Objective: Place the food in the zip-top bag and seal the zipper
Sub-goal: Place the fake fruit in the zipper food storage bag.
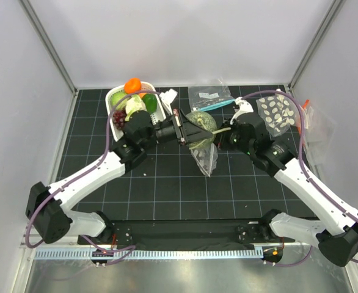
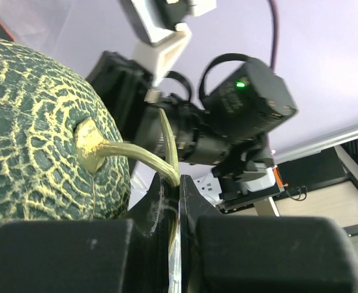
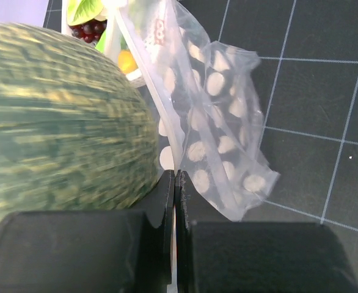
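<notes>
Reaching inward, left pincer [image 1: 180, 127] and right pincer [image 1: 219, 138] pinch zip-top bag [image 1: 206, 160].

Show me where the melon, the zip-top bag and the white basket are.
melon [image 2: 38, 122], left wrist view, on its netted green rind.
zip-top bag [image 3: 228, 152], right wrist view, on the oval-printed clear side.
white basket [image 1: 110, 99], top view, on its left rim.

1. You are looking into a booth with a plain pale back wall [image 1: 185, 36], and a left wall [image 1: 14, 122] and right wall [image 1: 350, 79] of the same matte panels.
2. Silver metal posts [image 1: 47, 43] run up the two back corners.
3. Your bench carries a black mat [image 1: 167, 195] ruled with a thin pale grid.
4. At its near edge lie a white toothed strip [image 1: 148, 253] and a brushed metal sheet [image 1: 179, 278].
5. The light is soft and even.
</notes>
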Controlling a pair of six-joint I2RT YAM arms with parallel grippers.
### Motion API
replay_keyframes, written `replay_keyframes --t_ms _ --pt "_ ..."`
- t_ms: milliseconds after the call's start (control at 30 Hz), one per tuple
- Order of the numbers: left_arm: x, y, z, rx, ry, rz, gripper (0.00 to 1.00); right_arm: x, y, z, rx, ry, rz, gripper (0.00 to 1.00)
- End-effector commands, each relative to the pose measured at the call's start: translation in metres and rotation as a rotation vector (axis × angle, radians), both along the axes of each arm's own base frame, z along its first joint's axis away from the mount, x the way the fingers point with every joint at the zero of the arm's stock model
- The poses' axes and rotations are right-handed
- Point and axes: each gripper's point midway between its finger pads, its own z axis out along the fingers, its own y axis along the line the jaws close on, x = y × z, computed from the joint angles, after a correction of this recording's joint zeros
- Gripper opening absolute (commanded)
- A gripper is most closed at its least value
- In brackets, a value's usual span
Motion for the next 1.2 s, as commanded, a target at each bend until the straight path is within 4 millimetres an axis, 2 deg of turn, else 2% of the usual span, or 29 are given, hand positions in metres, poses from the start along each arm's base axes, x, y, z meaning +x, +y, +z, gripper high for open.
replay_keyframes --t_ms 0,333,467,667,867,1167 --pt "-0.002 -0.007 0.003 -0.095 0.002 -0.049 0.0 -0.001 -0.002 0.01 0.05 -0.022 -0.024 0.01" --pt "0.009 -0.005 -0.038 0.005 0.033 0.026 0.0 0.002 -0.01 0.005 0.034 -0.014 -0.064 0.01" --pt "0.009 -0.01 -0.045 -0.022 0.055 -0.005 0.0 0.001 -0.009 0.006 0.054 -0.021 -0.06 0.01" --pt "0.007 -0.011 -0.043 -0.042 0.057 -0.017 0.0 -0.001 -0.019 0.015 0.096 -0.051 -0.097 0.01" --pt "0.009 -0.002 -0.054 0.022 0.059 0.041 0.0 -0.004 -0.034 0.021 0.105 -0.084 -0.148 0.01" --pt "-0.003 -0.004 -0.05 0.024 0.082 -0.029 0.0 -0.012 -0.021 0.023 0.149 -0.086 -0.064 0.01"
